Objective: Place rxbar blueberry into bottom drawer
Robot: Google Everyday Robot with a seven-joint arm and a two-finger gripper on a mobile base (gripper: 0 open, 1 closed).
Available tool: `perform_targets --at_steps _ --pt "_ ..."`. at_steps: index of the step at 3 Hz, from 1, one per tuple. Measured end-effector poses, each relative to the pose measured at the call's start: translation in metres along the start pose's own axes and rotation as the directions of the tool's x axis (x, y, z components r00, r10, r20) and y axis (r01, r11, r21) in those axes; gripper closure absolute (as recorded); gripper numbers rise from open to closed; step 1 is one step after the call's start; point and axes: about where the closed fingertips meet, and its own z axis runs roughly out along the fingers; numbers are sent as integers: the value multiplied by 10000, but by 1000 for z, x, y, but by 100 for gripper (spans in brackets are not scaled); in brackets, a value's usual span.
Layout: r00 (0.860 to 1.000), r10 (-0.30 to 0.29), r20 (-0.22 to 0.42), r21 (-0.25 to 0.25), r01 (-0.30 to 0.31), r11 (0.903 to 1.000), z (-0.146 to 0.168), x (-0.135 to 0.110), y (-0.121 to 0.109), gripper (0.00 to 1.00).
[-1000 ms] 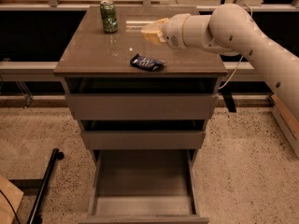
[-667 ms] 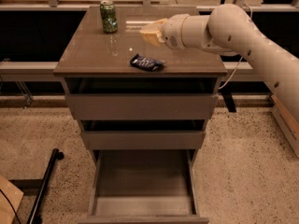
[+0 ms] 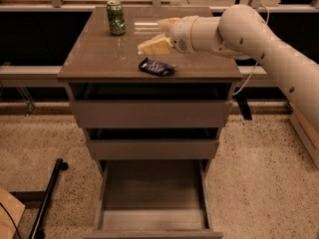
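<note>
The rxbar blueberry [image 3: 157, 67], a small flat dark navy bar, lies on the brown cabinet top [image 3: 99, 59] near its front edge, right of centre. My gripper [image 3: 152, 36] hovers over the top just behind and above the bar, its two cream fingers spread apart and empty, pointing left. The bottom drawer [image 3: 152, 198] is pulled out wide below, its grey inside bare.
A green can [image 3: 116, 17] stands at the back left of the cabinet top. Two shallower drawers [image 3: 152, 113] above the bottom one are slightly out. My arm [image 3: 259, 39] reaches in from the right. A black bar [image 3: 47, 198] lies on the floor at left.
The gripper has opened its fingers wide but barely moved. The bar and can have not moved.
</note>
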Motion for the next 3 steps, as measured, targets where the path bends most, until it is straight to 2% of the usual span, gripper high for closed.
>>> perform_targets --at_steps 1,2,3 --pt "9996 -168 -213 -36 167 9999 5 2 2 0" --pt "9951 -220 -969 -261 195 9995 19 24 9 0" --pt "9828 54 -1849 -632 -174 9978 29 58 18 0"
